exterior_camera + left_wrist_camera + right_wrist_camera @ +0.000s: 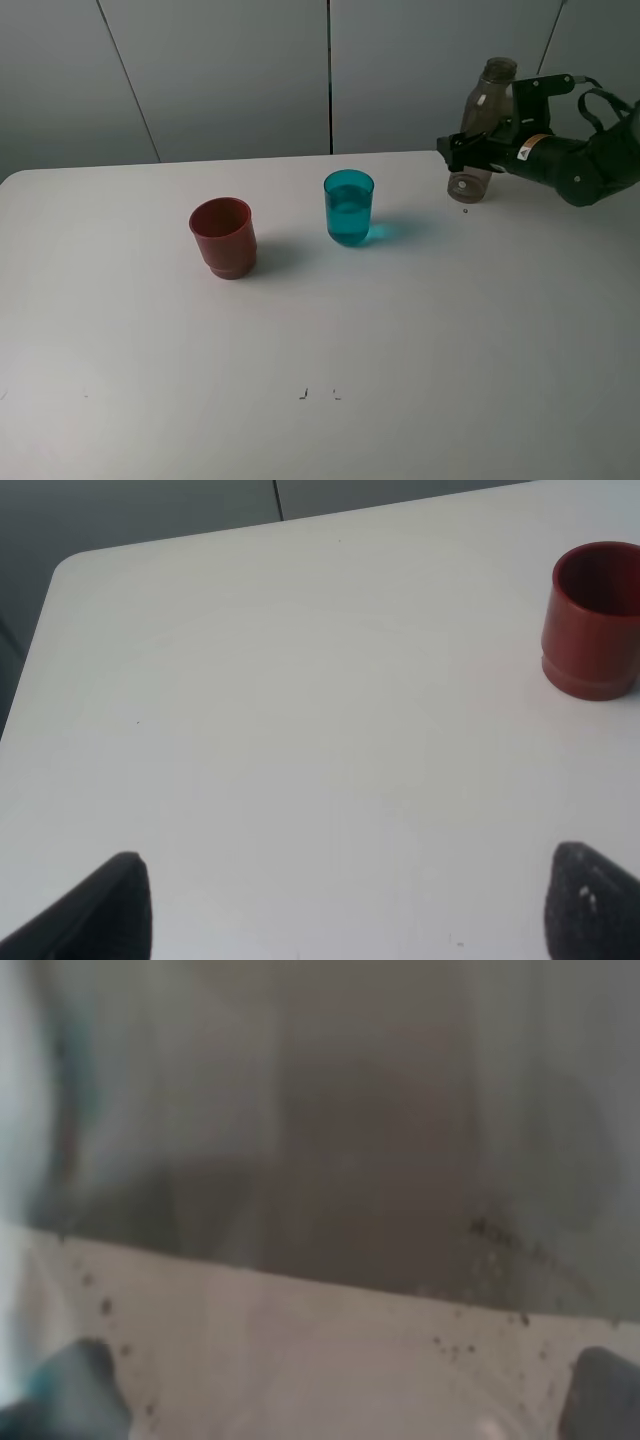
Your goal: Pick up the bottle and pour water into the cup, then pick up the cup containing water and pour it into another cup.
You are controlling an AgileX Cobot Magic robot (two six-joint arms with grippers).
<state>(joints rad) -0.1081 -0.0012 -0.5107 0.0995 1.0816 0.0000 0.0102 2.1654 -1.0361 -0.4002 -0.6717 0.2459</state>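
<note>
The smoky grey-brown bottle stands upright at the back right of the table, its base at or just above the tabletop. My right gripper is open around its lower body. In the right wrist view the bottle fills the frame, blurred, between the dark fingertips. The teal-blue cup stands mid-table with water in it, left of the bottle. The dark red cup stands left of the teal one and also shows in the left wrist view. My left gripper is open and empty, away from the red cup.
The white table has a rounded far-left corner. Grey wall panels rise behind its back edge. A small dark speck lies on the table just in front of the bottle.
</note>
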